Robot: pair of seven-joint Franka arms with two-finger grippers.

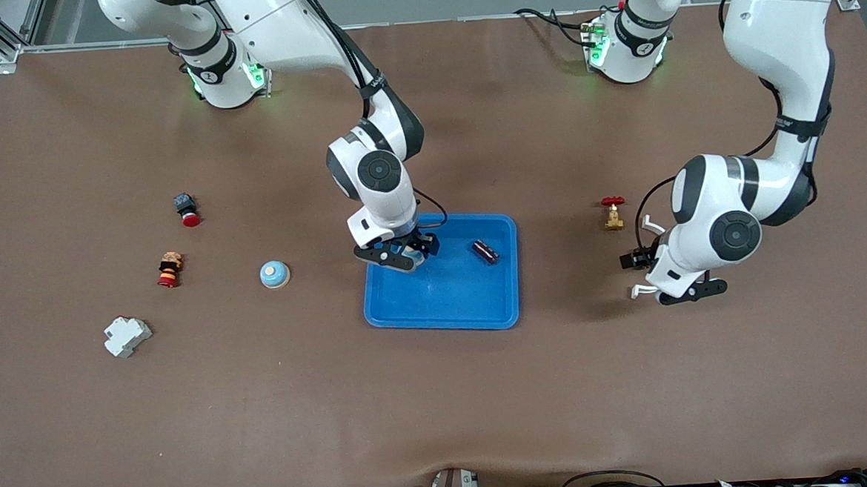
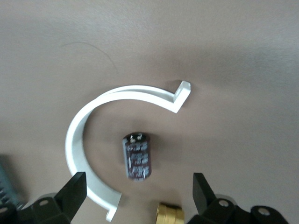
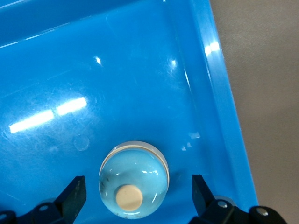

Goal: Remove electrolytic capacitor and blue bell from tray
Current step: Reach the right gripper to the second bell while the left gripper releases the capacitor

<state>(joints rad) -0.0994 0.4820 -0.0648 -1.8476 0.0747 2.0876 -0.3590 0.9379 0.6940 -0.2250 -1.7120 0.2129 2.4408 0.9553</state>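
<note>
A light blue bell with a cream button sits in the blue tray, near the tray's edge. My right gripper is open, low over the bell with a finger on each side and not touching it; it also shows in the front view. A dark capacitor lies in the tray. My left gripper is open over a second dark capacitor lying on the table inside a white C-shaped clip. In the front view this gripper is at the left arm's end.
A second blue bell, a red button, an orange and black striped part and a white breaker lie toward the right arm's end. A brass valve with a red handle stands beside the left gripper. A brass piece lies by the capacitor.
</note>
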